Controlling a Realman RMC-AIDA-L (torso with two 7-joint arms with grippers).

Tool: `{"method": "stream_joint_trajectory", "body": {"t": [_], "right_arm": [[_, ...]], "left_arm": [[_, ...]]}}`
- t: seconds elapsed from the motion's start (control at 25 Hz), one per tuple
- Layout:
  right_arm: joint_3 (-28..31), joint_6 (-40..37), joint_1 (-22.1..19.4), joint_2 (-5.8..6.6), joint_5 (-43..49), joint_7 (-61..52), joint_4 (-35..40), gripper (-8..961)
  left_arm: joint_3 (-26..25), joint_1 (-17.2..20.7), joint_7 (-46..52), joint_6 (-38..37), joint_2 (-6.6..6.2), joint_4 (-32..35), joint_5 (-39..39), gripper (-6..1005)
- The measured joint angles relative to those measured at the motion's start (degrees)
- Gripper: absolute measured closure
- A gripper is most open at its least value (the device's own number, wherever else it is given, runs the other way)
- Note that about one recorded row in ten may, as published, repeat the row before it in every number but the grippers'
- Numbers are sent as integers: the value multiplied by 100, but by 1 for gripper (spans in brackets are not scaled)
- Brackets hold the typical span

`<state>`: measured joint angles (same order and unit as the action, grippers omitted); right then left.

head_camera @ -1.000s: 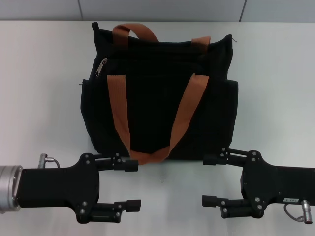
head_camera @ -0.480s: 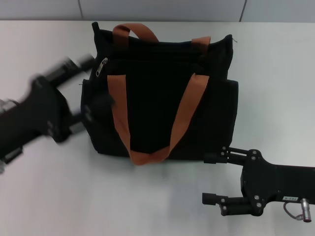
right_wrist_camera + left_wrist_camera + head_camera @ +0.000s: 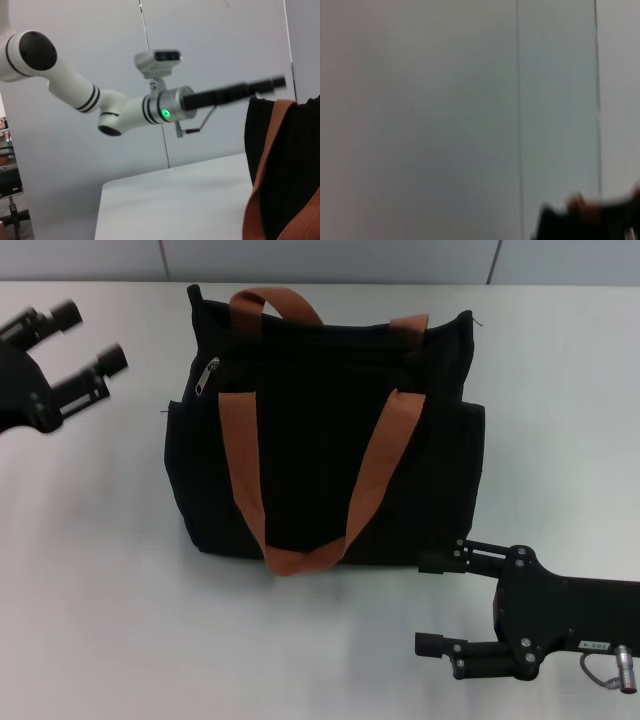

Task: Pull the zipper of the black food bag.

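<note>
The black food bag [image 3: 325,430] lies on the white counter [image 3: 90,570], one orange-brown handle [image 3: 300,480] across its face and the other at its top edge; no brand or writing can be read on it. The zipper [image 3: 207,376], a small silver tab, sits near the bag's upper corner on the robot's left, slanting along the zip line. The left claw [image 3: 88,338] hangs well apart from that corner, fingers spread wide and empty. The right claw [image 3: 428,603] rests just beside the bag's near edge, also wide open.
</note>
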<state>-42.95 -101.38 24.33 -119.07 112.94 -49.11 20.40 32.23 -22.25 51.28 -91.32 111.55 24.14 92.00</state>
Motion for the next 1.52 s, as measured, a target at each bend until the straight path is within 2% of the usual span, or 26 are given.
{"method": "stream_joint_trajectory", "body": {"t": [0.12, 0.36, 0.56, 0.76, 1.08, 1.32, 1.52], "right_arm": [[15, -7, -9, 9, 0, -8, 6, 151], [15, 5, -49, 23, 0, -27, 7, 151], [20, 13, -69, 25, -27, -32, 15, 151], [32, 14, -79, 25, -38, -36, 17, 151], [49, 14, -53, 25, -46, -93, 26, 151], [138, 13, -62, 19, -46, -96, 26, 150], [175, 1, -62, 9, -46, -98, 25, 150]], "left_arm": [[3, -137, 12, 129, -21, 152, 688, 258], [29, -386, 63, -23, 101, 328, 1482, 259], [21, -524, -155, 333, 259, 359, 1520, 260], [-218, -565, -607, 621, 400, 471, 1296, 261], [-258, -630, -1013, 560, 459, 490, 1030, 301], [-247, -492, -1761, 277, 531, 493, 976, 340], [-226, -450, -2018, 61, 563, 513, 1027, 569]]}}
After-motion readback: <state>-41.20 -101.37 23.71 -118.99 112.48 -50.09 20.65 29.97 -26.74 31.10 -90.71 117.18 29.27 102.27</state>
